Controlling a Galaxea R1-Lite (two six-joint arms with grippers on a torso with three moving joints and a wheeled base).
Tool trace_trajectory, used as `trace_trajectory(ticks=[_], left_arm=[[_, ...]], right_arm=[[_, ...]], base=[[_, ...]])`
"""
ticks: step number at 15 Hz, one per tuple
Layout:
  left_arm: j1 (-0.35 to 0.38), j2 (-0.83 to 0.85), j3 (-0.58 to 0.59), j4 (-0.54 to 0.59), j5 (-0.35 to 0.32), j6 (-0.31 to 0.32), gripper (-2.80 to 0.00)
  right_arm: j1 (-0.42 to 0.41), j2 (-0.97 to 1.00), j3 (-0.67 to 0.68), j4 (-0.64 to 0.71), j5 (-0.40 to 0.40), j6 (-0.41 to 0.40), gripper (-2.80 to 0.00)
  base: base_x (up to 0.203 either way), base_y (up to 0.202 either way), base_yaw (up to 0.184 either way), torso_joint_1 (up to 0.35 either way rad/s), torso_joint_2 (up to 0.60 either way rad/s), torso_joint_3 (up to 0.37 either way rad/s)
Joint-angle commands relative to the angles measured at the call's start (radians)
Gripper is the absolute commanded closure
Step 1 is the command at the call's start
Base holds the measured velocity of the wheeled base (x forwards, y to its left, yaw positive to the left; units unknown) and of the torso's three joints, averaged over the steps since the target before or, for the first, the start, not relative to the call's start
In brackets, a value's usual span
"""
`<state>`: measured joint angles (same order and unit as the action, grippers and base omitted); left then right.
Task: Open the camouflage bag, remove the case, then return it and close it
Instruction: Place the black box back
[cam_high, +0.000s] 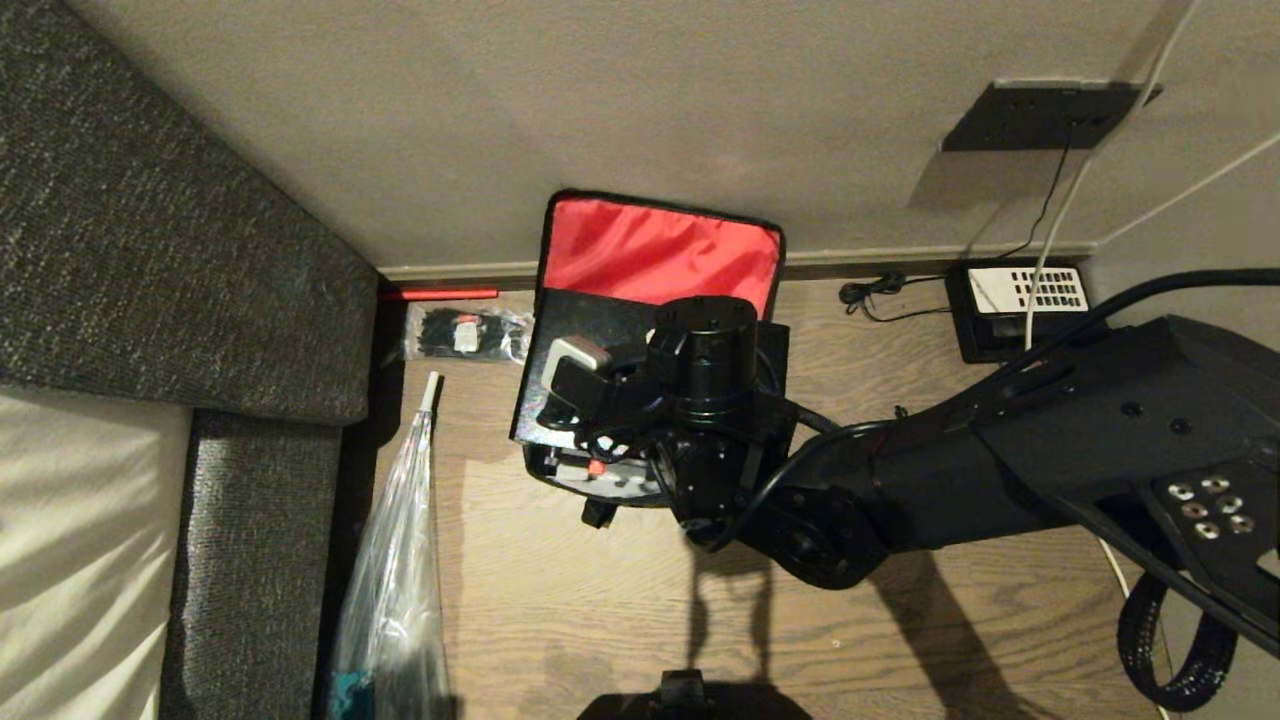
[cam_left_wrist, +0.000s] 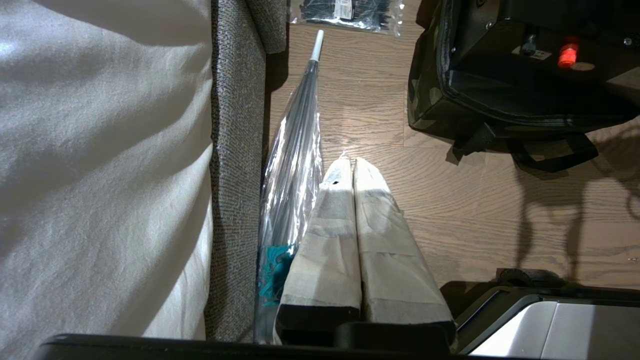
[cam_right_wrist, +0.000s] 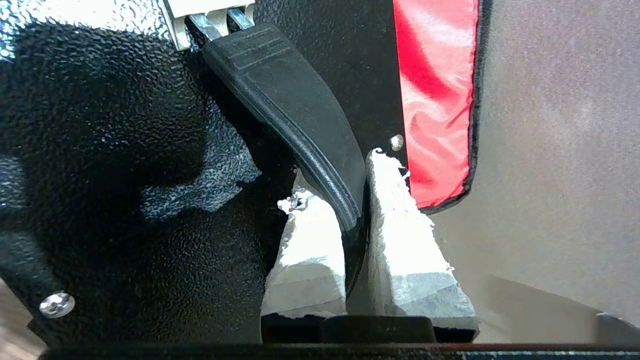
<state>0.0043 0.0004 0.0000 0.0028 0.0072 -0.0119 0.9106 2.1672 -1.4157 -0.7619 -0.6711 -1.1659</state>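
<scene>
- The right gripper (cam_right_wrist: 356, 200) is clamped on the handle (cam_right_wrist: 295, 120) of the case (cam_right_wrist: 125, 165), one white padded finger on each side of the strap; the left gripper (cam_left_wrist: 354, 165) hangs parked well above the floor (cam_left_wrist: 500, 210) with its fingers pressed together, holding nothing.
- The case sits in the camouflage bag (cam_left_wrist: 430, 100), which stands on the floor against the wall (cam_high: 400, 120), its red-lined lid (cam_high: 655, 250) flipped up.
- Judged step: lifting the case out; pull straight up and keep it level so its corners clear the bag's soft rim; the grip sits near one end of the handle, so the case may tilt.
- The case is hard, black and pebbled; the handle is ribbed, curved rubber with bright metal ends; the lining looks slick.
</scene>
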Motion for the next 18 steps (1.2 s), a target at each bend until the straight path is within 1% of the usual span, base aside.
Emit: trace_trajectory(ticks=[1, 4, 7, 11, 15, 18], left_arm=[[0.0, -0.002, 0.003, 0.0, 0.0, 0.0, 0.0], [0.001, -0.002, 0.003, 0.0, 0.0, 0.0, 0.0], [0.0, -0.002, 0.003, 0.0, 0.0, 0.0, 0.0], [0.0, -0.002, 0.003, 0.0, 0.0, 0.0, 0.0], [0.0, -0.002, 0.003, 0.0, 0.0, 0.0, 0.0], [0.0, -0.002, 0.003, 0.0, 0.0, 0.0, 0.0]], right_arm=[[0.004, -0.003, 0.002, 0.001, -0.004, 0.007, 0.0], [0.004, -0.007, 0.0, 0.034, -0.004, 0.017, 0.0], [0.005, 0.004, 0.008, 0.07, -0.004, 0.065, 0.0], [0.007, -0.005, 0.023, 0.099, -0.003, 0.066, 0.0], [0.006, 0.022, 0.037, 0.053, -0.004, 0.077, 0.0], [0.004, 0.053, 0.043, 0.011, -0.003, 0.105, 0.0]], base=[[0.0, 0.0, 0.0, 0.0, 0.0, 0.0], [0.0, 0.0, 0.0, 0.0, 0.0, 0.0], [0.0, 0.0, 0.0, 0.0, 0.0, 0.0], [0.0, 0.0, 0.0, 0.0, 0.0, 0.0], [0.0, 0.0, 0.0, 0.0, 0.0, 0.0], [0.0, 0.0, 0.0, 0.0, 0.0, 0.0]])
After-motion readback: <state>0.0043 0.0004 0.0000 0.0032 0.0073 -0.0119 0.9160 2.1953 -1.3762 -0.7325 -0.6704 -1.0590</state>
